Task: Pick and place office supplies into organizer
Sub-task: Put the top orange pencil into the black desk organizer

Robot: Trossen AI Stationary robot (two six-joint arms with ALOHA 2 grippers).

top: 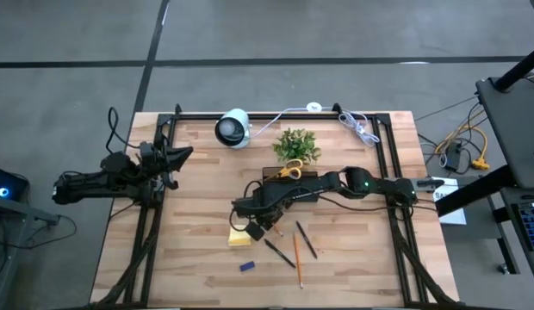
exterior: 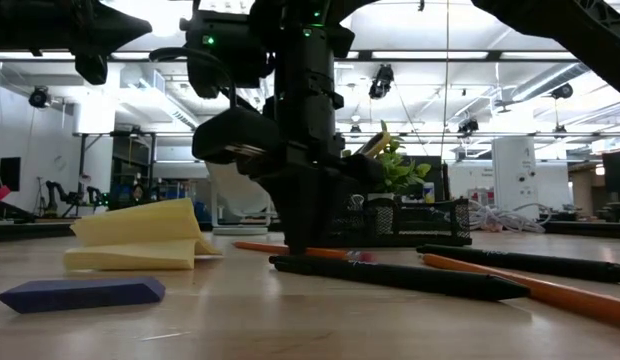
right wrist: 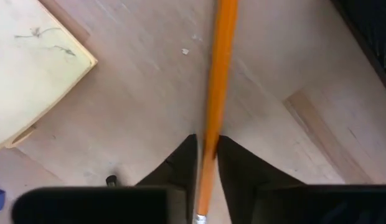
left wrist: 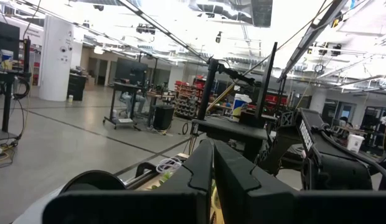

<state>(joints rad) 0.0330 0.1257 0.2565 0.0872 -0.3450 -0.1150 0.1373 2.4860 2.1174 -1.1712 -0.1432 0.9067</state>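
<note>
Clearly we have the right gripper (right wrist: 207,155) pinching the orange pencil (right wrist: 219,74), light, stiff and slick, near its eraser end while the left gripper (left wrist: 213,171) waits closed.

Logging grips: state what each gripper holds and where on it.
Right gripper pinches an orange pencil near its eraser end. Left gripper, shut, holds nothing.

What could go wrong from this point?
The right gripper pinches the orange pencil near its end, so it may pivot or slip when lifted. The sticky-note pad lies close beside and could get nudged. The organizer already holds scissors, which may block the pencil.
</note>
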